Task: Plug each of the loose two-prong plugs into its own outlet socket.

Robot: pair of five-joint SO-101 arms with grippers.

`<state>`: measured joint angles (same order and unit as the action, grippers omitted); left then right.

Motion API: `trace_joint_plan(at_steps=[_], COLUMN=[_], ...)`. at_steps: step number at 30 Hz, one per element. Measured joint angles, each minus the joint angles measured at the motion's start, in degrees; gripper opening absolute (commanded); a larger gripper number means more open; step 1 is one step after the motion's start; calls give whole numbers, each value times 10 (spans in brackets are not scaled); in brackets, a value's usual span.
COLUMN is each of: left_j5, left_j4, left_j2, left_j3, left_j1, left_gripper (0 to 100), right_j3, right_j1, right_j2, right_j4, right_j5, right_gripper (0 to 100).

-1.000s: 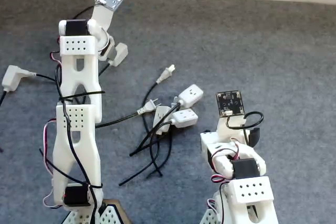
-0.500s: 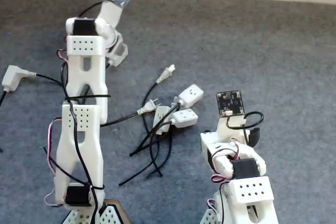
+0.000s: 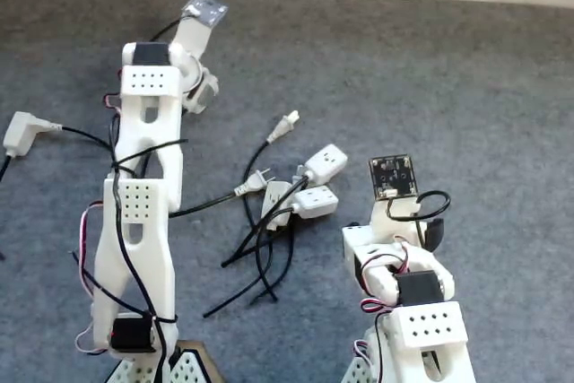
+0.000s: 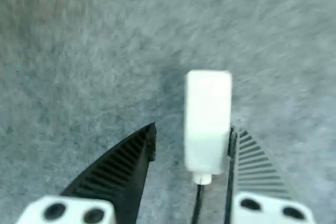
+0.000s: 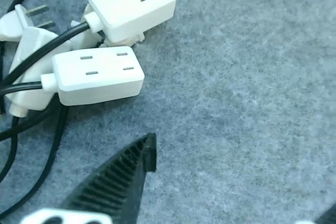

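Observation:
My left gripper [image 4: 191,130] is open at the far end of the carpet, with a white block on a black cord [image 4: 208,119] between its fingers, resting against one of them and apart from the other. In the high view this left gripper [image 3: 199,87] is far from the cable cluster. Two white outlet sockets [image 5: 131,3] [image 5: 97,74] lie side by side ahead of my open right gripper [image 5: 239,179], with a two-prong plug [image 5: 21,17] beside them. Loose plugs [image 3: 285,123] [image 3: 254,181] lie near the sockets [image 3: 326,163] [image 3: 314,201].
Black cords [image 3: 256,257] loop across the carpet between the two arms. Another white angled plug [image 3: 20,130] lies at the left edge. Bare grey carpet [image 3: 466,87] stretches to the right and behind the sockets.
The left arm's wrist has swung to the right, bringing its fingers around the white block, which stayed put. The right arm and the cable cluster have not moved.

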<state>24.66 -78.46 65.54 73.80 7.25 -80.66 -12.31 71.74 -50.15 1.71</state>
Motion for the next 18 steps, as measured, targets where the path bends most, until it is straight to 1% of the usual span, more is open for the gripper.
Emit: trace_joint_plan(at_steps=[11,15,18], left_j5=[-3,-3,0], left_j4=[12,11,-25], left_j2=[-1,-1,-1], left_j3=[-3,13,46], left_j1=[55,54,42], left_gripper=[221,244,278], right_j3=[0,0,0], right_j1=[0,0,0], right_j2=[0,0,0], right_j4=[0,0,2], right_j5=[0,0,0], right_gripper=[493,493,493])
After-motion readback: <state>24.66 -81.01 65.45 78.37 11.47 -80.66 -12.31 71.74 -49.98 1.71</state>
